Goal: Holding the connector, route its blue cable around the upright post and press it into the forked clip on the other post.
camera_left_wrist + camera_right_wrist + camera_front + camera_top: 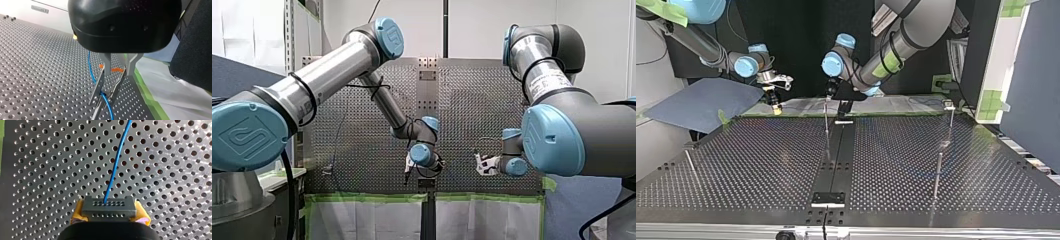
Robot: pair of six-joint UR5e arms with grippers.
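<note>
Perforated bench [37, 170] beneath both arms, green tape [147, 97] along one edge. Right fingers [78, 213], yellow-padded, clamped on connector [109, 207] over bench, blue cable [117, 157] leading out ahead. Left fingers [98, 86] parted, cable outside them, thin post [96, 112] at their tips, near tape.

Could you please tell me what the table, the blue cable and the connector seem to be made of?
The table looks like bare metal with a dull sheen: grey, with glints around its rows of holes. The cable seems to have a smooth blue plastic jacket, curving gently. The connector is probably matte dark grey moulded plastic, with neat rows of small sockets.
</note>
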